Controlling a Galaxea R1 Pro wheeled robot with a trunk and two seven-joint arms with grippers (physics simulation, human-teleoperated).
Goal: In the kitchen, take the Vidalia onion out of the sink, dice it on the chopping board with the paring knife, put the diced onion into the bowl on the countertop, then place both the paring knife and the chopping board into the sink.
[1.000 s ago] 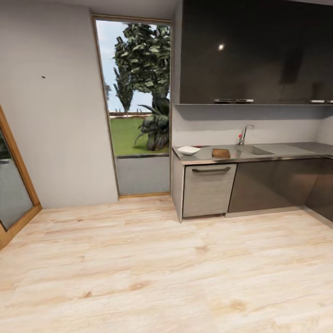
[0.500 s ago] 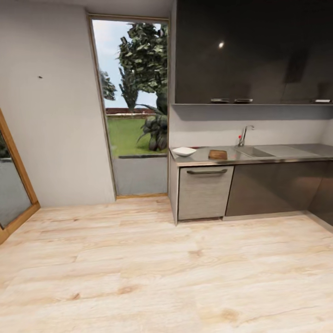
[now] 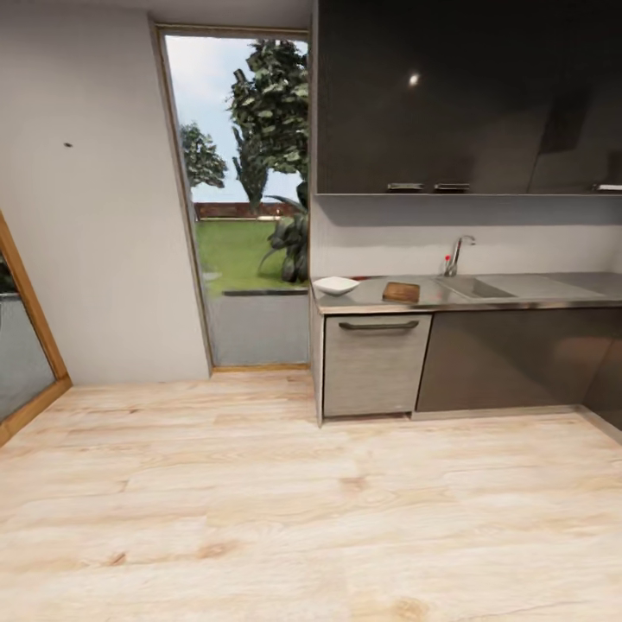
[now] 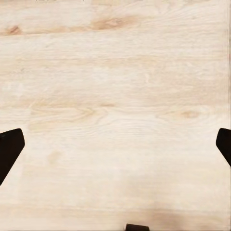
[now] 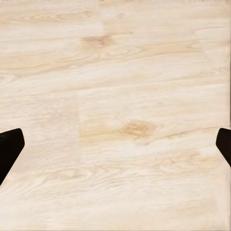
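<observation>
Head view: bowl (image 3: 335,284) and chopping board (image 3: 401,292) lie apart on the countertop (image 3: 536,300). Both wrist views: left gripper (image 4: 115,147) and right gripper (image 5: 115,147) spread wide above wooden floor (image 3: 259,501).

A home kitchen: steel countertop (image 3: 380,302) with sink (image 3: 473,287) (chrome tap (image 3: 458,253)), dark cabinets (image 3: 466,95).

Across the floor (image 3: 259,501), the countertop (image 3: 518,301) runs along the far wall to the right of the window (image 3: 242,199), carrying the bowl (image 3: 335,284) at its left end, the chopping board (image 3: 402,291) beside it, then the sink (image 3: 471,286) farther right.
</observation>
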